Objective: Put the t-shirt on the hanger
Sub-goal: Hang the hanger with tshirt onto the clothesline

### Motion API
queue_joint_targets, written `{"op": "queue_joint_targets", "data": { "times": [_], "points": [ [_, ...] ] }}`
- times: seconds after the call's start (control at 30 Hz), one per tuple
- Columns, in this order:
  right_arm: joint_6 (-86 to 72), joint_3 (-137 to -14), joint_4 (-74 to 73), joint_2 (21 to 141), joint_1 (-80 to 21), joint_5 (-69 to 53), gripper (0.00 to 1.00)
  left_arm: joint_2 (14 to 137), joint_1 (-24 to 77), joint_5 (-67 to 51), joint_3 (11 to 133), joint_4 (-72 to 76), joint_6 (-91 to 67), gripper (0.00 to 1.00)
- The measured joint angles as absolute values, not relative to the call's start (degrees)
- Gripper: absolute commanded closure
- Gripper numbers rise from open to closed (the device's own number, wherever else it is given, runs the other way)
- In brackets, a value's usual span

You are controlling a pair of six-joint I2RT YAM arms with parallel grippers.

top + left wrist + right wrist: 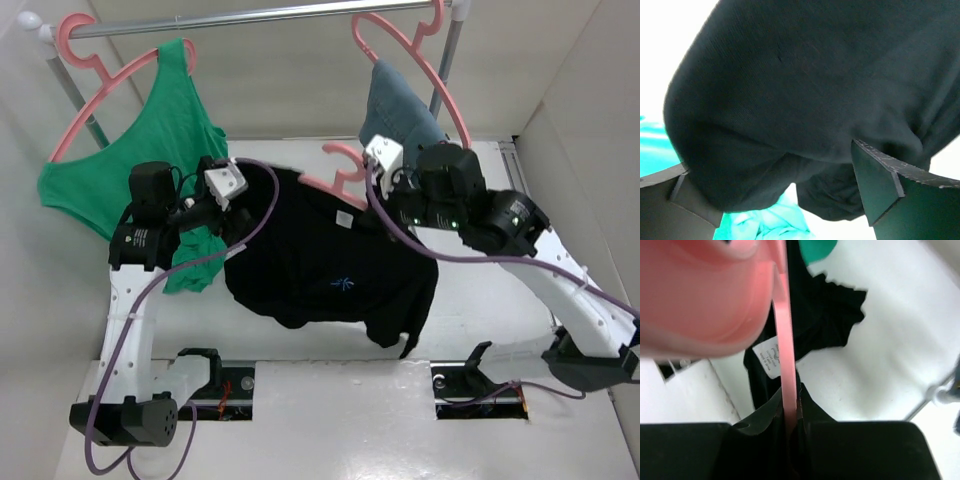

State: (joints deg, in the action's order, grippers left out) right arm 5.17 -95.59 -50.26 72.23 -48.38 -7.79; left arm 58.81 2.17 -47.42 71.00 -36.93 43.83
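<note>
1. Step in hand: by my reading you are working the hanger (785, 340) into the t-shirt (330, 260), and the job looks partly done. The shirt hangs above the surface (500, 310), slung between the two arms, with its hem drooping toward the near edge.
2. Your right hand (791, 412) is clenched on the hanger's thin pink edge, just beside the white neck label (767, 357). In the top view the hook shows above the collar. Cloth hides how far the hanger's shoulders sit inside the shirt.
3. Your left hand (772, 190) is open around a fat bunch of black cloth at the shirt's left shoulder. Its fingers stand wide apart, letting that bunch go.
4. Next move, as I judge it: finish letting go of that shoulder while the right hand still holds the hanger. Mind the slack, since the cloth may slip off.
5. Containers: none in view. The rail (250, 18) carries a green tank top (160, 130) and a denim garment (400, 115), each on its own pink hanger. The tank top's lower edge lies close beside your left hand.
</note>
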Motion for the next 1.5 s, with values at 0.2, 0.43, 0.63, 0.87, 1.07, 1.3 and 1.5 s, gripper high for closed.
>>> {"op": "queue_joint_targets", "data": {
  "times": [0.2, 0.43, 0.63, 0.87, 1.07, 1.3, 1.5],
  "points": [
    [4.3, -118.4, -57.5, 84.7, -44.0, -4.1, 1.0, 58.4, 2.5, -41.2, 74.2, -26.3, 28.6, 0.0],
    [3.9, -123.4, -59.1, 89.7, -36.2, -1.5, 1.0, 58.2, 2.5, -33.1, 76.4, -17.0, 15.3, 0.0],
    [3.8, -127.3, -57.8, 90.9, -36.0, 1.8, 1.0, 57.7, 2.5, -34.1, 76.4, -15.4, 11.4, 0.0],
    [3.0, -129.4, -47.5, 91.2, -34.2, 8.2, 1.0, 55.4, 2.5, -34.4, 72.7, -15.7, 9.9, 0.0],
    [1.0, -133.1, -40.1, 97.3, -31.5, 12.1, 1.0, 54.6, 2.5, -34.2, 71.6, -16.9, 9.2, 0.0],
    [-1.1, -138.8, -36.8, 107.2, -30.3, 13.8, 1.0, 52.5, 2.5, -33.8, 70.2, -17.5, 8.6, 0.0],
    [-3.5, -139.3, -34.3, 109.9, -29.9, 13.0, 1.0, 51.2, 2.5, -33.3, 69.5, -18.4, 8.8, 0.0]
  ]
}}
